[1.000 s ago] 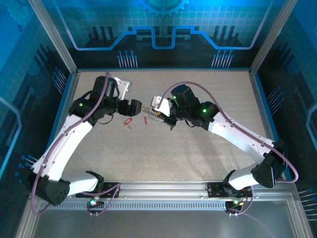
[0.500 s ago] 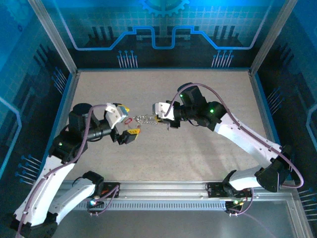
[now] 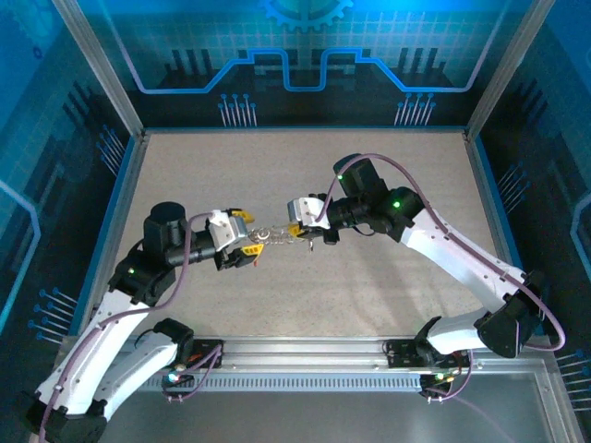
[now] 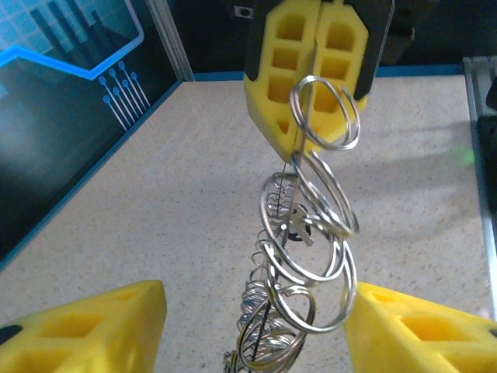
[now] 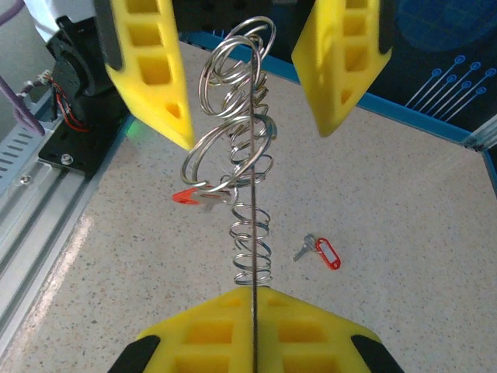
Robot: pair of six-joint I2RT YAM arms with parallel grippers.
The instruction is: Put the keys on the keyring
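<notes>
Your right pincer (image 3: 297, 231) is gripping one end of the keyring (image 4: 307, 233). Your left pincer (image 3: 247, 242) is standing open around the other end. A red key (image 5: 322, 252) is lying on the counter (image 5: 404, 202).

Reaches left arm (image 3: 115, 309) up from lower left of the top view, wrist turned right toward centre. Holds left gripper (image 3: 246, 233) open, yellow fingers (image 4: 85, 330) wide apart at the lower corners of the left wrist view. Arches right arm (image 3: 452, 254) in from lower right, pointing left. Clamps right gripper (image 3: 300, 231) on keyring (image 3: 272, 234), pads flush together. Faces the grippers tip to tip, near, not touching.
</notes>
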